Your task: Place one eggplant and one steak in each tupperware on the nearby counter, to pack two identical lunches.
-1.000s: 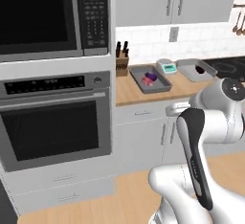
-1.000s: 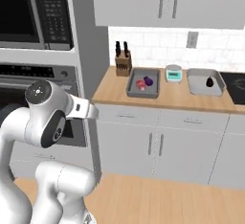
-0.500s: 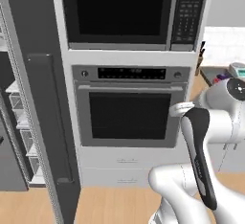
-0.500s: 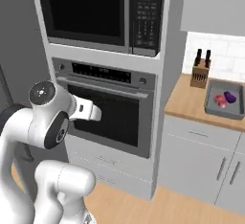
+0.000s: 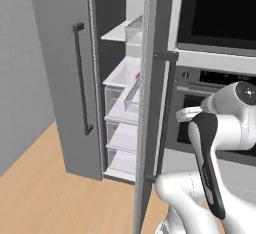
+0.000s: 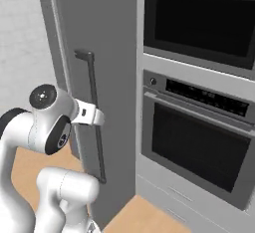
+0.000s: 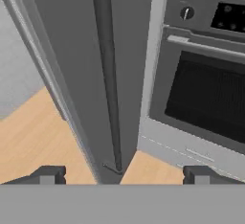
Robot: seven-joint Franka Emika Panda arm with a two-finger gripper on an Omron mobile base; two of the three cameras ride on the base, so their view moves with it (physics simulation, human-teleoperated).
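1. The robot's fingers [image 7: 124, 175] stand wide apart and empty, aimed at the grey refrigerator door [image 7: 119, 50].
2. That door's dark bar handle [image 7: 107, 74] runs vertically, straight ahead between the two fingertips.
3. In the left base view, the refrigerator [image 5: 125, 103] stands open at left, its white shelves [image 5: 122, 113] and clear drawers stacked vertically.
4. The built-in oven [image 6: 199, 132] sits to the right, with the microwave [image 6: 199, 18] above it.

Fridge [image 5: 65, 78]: grey, only right door swung open, edge of right door [image 5: 147, 103] toward camera.
Left door handle [image 5: 82, 78]: dark vertical bar.
Interior: white shelves and clear drawers [image 5: 122, 113] stacked.
Wall oven [image 5: 220, 93]: right of fridge, microwave [image 5: 217, 15] above.
Arm [image 5: 220, 143]: white, lower right, before oven.
Floor [image 5: 45, 193]: light wood.
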